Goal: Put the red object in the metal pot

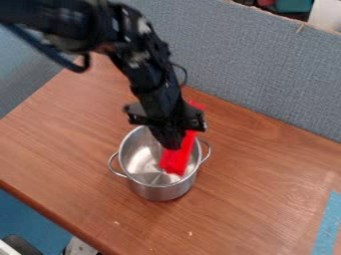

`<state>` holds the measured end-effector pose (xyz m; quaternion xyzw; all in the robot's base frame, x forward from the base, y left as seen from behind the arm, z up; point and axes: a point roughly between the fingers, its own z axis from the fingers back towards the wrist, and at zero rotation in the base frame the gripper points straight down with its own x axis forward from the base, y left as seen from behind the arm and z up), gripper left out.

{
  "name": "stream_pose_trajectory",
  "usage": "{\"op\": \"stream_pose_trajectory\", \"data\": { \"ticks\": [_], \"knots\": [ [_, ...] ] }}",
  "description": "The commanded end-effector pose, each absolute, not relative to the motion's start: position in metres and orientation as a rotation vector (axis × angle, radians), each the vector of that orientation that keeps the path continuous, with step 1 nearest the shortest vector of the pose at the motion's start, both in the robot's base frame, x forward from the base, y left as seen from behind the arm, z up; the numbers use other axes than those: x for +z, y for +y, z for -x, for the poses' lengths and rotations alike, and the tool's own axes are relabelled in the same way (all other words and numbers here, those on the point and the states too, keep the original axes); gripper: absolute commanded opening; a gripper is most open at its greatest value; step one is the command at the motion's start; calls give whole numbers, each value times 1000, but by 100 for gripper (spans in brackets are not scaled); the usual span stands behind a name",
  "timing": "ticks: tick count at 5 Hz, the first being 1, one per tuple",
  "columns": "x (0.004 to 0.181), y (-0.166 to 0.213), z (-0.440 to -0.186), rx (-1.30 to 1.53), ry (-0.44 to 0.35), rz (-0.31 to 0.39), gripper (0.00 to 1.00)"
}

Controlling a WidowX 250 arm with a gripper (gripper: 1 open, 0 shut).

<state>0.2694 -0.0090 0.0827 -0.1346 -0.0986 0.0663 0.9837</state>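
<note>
We are seeing the end effector [170,137] near the frame's centre, pointing steeply down and clamping the middle of the red object [174,159]. The red object is hanging tilted inside the metal pot [138,177], toward its right wall; whether it is touching, we cannot tell. The pot is standing on the wooden counter [60,125], the dark arm [127,50] reaching in from upper left

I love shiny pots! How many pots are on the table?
1. The metal pot sits about in the middle of the wooden table. The claw holds the red object down inside it. Nothing in view looks big enough to hide another pot.
</note>
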Motion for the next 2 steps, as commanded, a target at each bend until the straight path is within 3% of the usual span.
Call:
{"op": "stream_pose_trajectory", "data": {
  "ticks": [1, 2],
  "knots": [
    [126, -6, -244, 81, -275, 346, 0],
    [118, 37, -246, 81, -316, 375, 0]
  ]
}}
